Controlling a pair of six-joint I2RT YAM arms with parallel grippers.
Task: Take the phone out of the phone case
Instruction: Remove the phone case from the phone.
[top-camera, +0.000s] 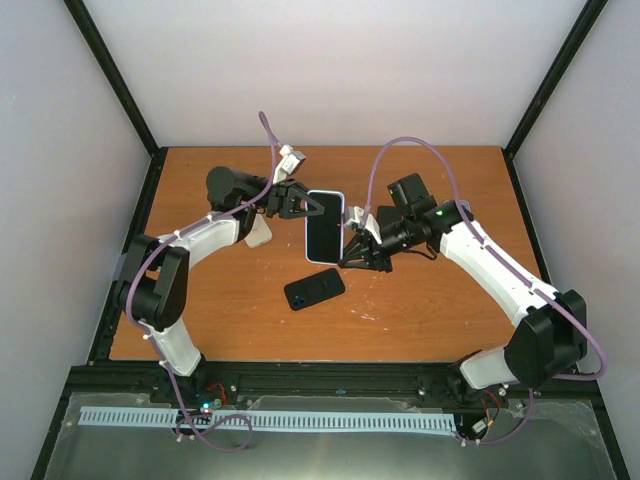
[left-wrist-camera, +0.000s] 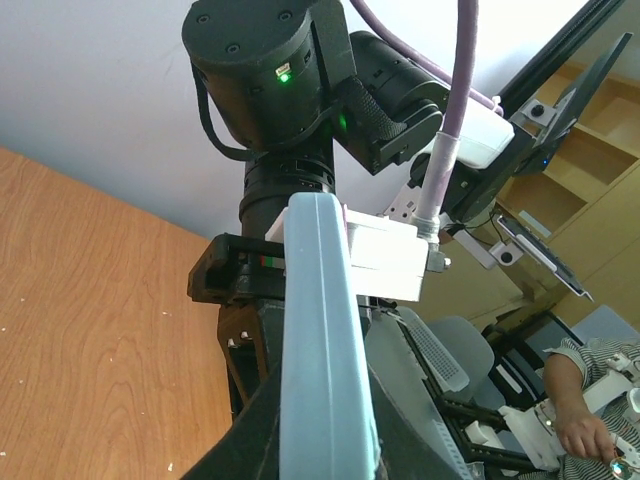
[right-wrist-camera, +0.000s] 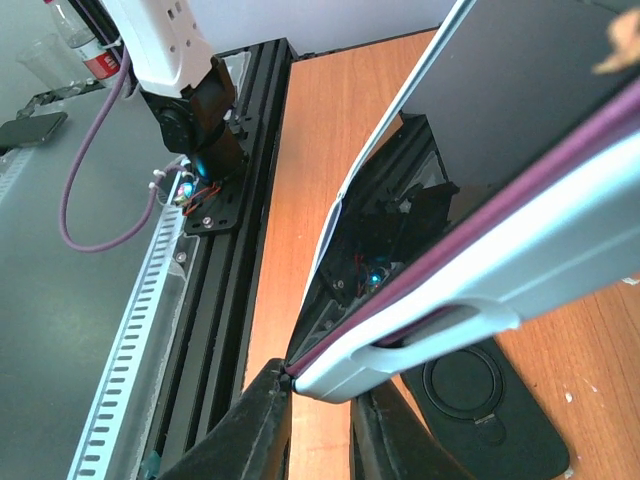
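Held clear of the brown wooden counter (top-camera: 430, 300), the dark-screened phone (top-camera: 323, 228) sits in its pale blue plastic case (left-wrist-camera: 320, 380). The left gripper (top-camera: 308, 208) pinches one long edge to steady it. The right gripper (top-camera: 349, 258) nips the lower corner, apparently to peel the case away.

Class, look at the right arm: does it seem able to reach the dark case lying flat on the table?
Probably yes: the dark case lies close beside the right tool, only bare table between them, though that tool is busy at a corner of the raised phone.
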